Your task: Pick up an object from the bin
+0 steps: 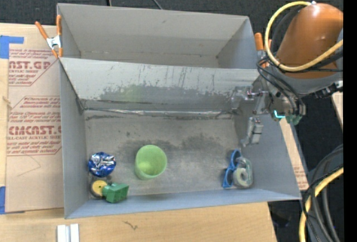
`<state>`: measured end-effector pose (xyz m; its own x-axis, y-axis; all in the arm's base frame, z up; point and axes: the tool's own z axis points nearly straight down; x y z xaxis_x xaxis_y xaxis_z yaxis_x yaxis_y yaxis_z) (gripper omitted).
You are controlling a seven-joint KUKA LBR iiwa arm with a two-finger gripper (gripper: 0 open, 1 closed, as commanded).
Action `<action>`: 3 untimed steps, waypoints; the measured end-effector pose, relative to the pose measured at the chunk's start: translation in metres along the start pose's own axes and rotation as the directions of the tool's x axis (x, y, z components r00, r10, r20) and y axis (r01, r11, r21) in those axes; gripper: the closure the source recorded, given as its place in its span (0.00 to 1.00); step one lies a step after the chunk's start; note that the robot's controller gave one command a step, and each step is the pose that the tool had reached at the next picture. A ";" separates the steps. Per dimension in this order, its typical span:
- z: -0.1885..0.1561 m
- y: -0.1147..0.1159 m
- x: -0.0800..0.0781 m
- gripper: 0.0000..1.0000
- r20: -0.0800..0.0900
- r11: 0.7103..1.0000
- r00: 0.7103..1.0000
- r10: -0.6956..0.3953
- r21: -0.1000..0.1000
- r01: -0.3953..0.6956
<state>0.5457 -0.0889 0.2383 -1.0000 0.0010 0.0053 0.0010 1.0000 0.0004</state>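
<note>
Camera view: claw (254,136) near blue-and-white thing (237,172), opening impossible to tell, nothing seen held; likely light, stiff plastic, best pinched across blue edge.

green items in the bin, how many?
2. A light green cup sits left of centre in the bin; a darker green block lies in the near-left corner, against a small yellow thing. None seems hidden.

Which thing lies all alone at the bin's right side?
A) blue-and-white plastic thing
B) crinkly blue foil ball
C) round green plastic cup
A: the blue-and-white plastic thing lies far right, apart from the others; the round green plastic cup and crinkly blue foil ball sit further left.
</note>
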 end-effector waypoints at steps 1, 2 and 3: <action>0.170 -0.049 0.053 0.00 0.005 0.892 0.892 -0.452 0.002 0.452; 0.138 -0.040 0.035 0.00 0.008 0.862 0.862 -0.507 0.005 0.507; 0.130 -0.038 0.013 0.00 0.007 0.817 0.817 -0.577 0.005 0.577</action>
<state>0.5318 -0.1269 0.1082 -0.8175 -0.5759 -0.0032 -0.5759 0.8175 -0.0013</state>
